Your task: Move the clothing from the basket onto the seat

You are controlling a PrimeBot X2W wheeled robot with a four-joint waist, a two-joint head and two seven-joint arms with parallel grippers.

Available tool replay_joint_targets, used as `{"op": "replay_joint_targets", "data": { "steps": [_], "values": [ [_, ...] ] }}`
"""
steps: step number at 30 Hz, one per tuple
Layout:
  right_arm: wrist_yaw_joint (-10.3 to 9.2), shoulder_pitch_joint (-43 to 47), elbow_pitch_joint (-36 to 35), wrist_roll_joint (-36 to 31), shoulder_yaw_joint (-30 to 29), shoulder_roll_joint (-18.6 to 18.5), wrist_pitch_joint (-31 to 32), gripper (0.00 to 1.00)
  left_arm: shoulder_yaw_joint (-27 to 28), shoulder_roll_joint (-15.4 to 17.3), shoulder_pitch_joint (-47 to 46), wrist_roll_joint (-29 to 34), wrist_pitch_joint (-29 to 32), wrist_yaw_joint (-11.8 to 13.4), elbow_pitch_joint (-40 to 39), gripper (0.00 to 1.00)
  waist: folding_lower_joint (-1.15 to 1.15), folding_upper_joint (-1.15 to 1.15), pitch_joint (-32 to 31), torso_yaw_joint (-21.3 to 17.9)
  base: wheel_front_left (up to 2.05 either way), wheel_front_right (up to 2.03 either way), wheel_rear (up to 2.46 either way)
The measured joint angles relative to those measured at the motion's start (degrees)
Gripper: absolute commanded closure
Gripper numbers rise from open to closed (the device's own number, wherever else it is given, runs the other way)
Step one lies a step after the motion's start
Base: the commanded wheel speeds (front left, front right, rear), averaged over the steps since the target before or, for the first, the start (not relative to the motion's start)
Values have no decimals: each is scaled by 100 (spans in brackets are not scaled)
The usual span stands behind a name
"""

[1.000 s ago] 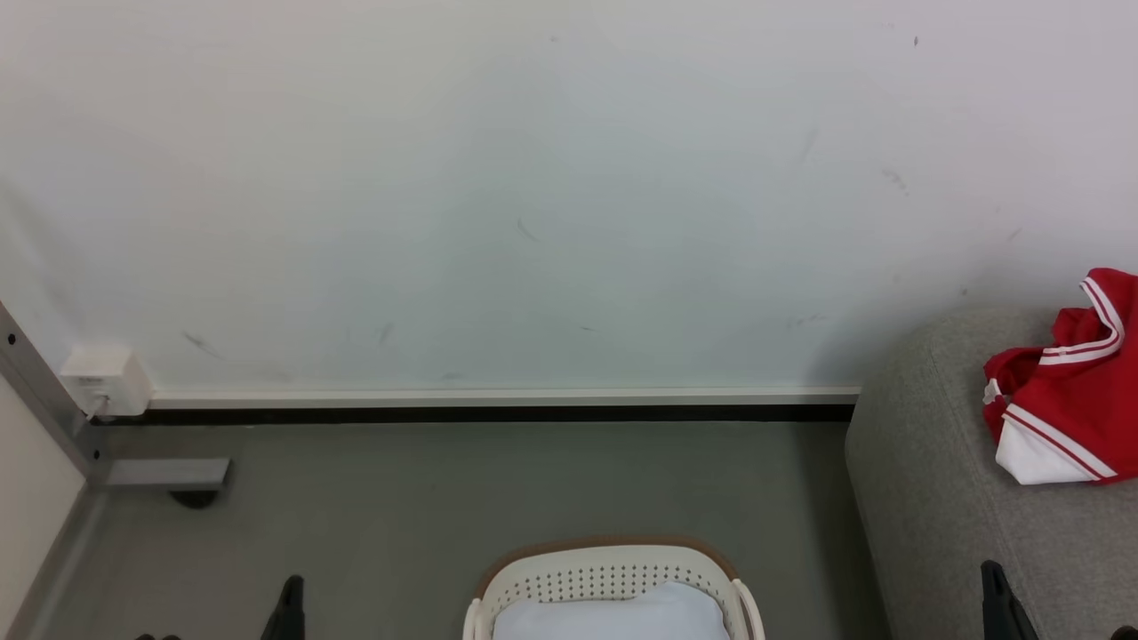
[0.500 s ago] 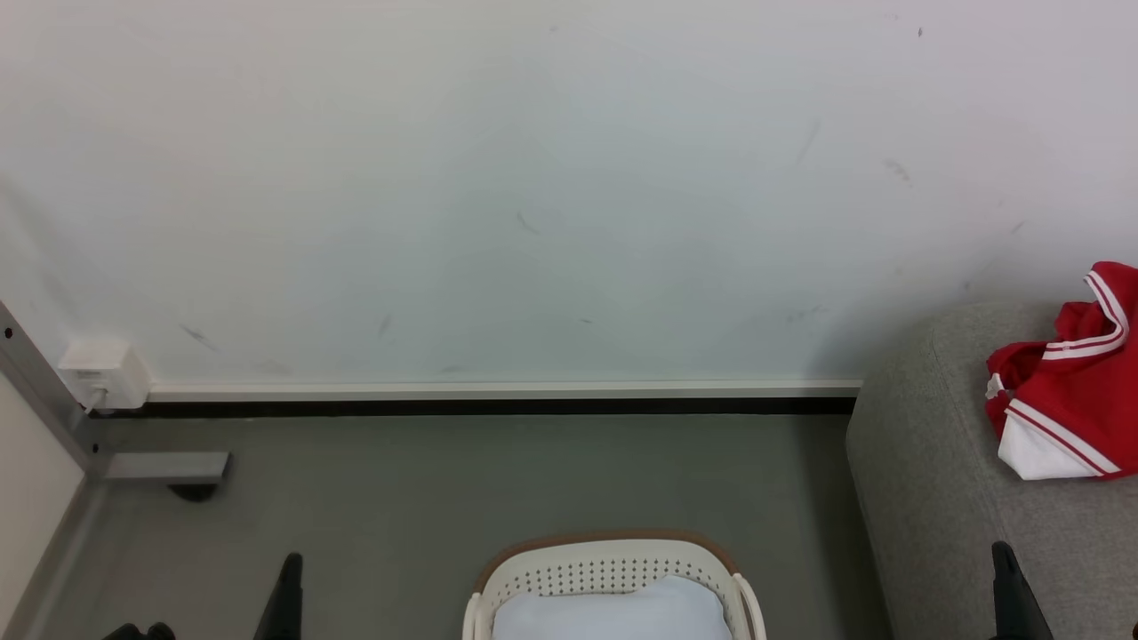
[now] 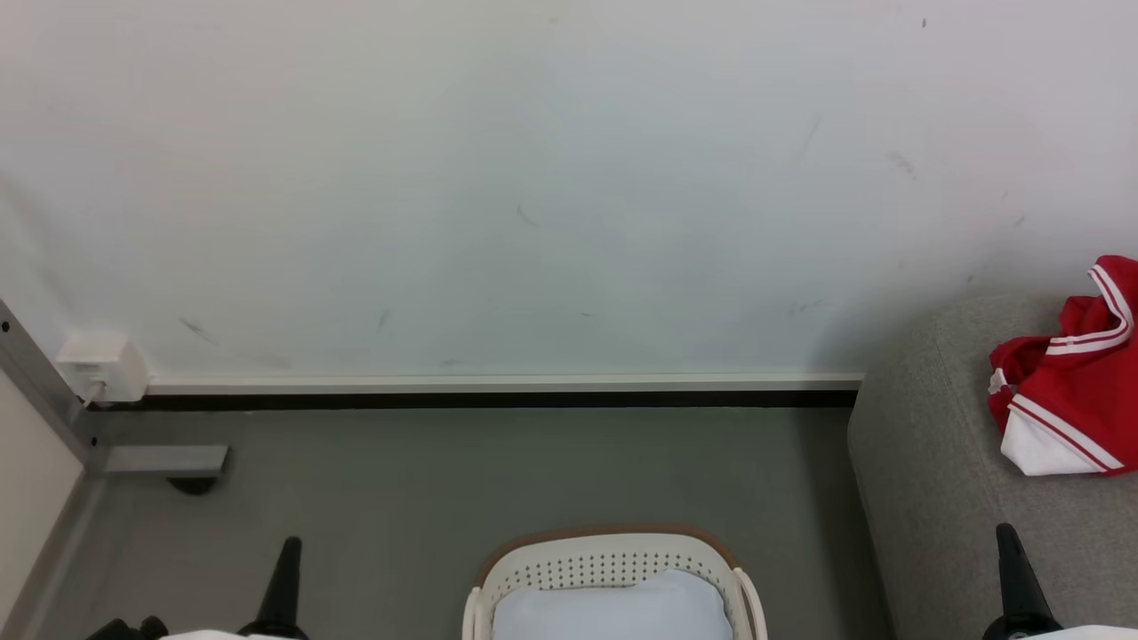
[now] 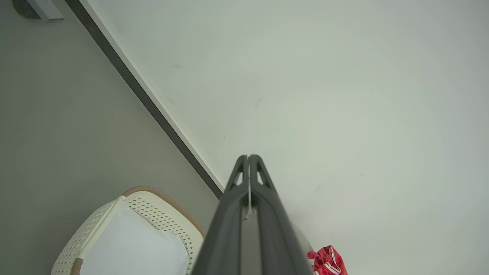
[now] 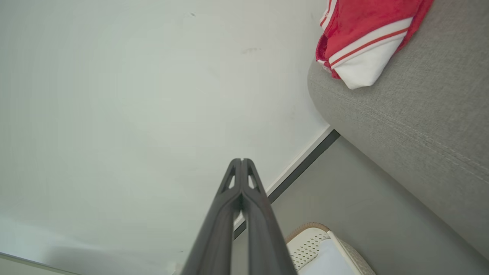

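Note:
Red clothing (image 3: 1080,391) with white trim lies bunched on the grey seat (image 3: 925,471) at the right; it shows again in the right wrist view as clothing (image 5: 366,34) on the seat (image 5: 420,114), and small in the left wrist view (image 4: 327,261). The cream basket (image 3: 613,564) with a brown rim stands on the floor at the bottom centre, and no red fabric shows in it. My left gripper (image 3: 289,556) rises at the lower left, shut and empty, left of the basket (image 4: 160,214). My right gripper (image 3: 1009,547) is shut and empty in front of the seat.
A pale bluish-white pad (image 3: 613,609) fills the basket's inside. A white wall with a dark skirting strip (image 3: 498,400) runs behind the grey floor. At the left stand a grey metal frame foot (image 3: 164,460) and a white wall box (image 3: 100,366).
The whole picture has slid slightly, so the camera has shifted. Both grippers' fingers now reach higher into the head view. The clothing, basket and seat stay put.

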Motion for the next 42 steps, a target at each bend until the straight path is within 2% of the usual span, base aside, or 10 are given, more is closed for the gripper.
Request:
{"op": "replay_joint_targets", "data": {
  "steps": [42],
  "values": [
    [0, -282, -162, 2181, -158, -19, 556, 100, 385, -186, -291, -1816, 557, -199, -149, 100, 0, 0, 206, 8, 0, 0, 0]
  ]
}}
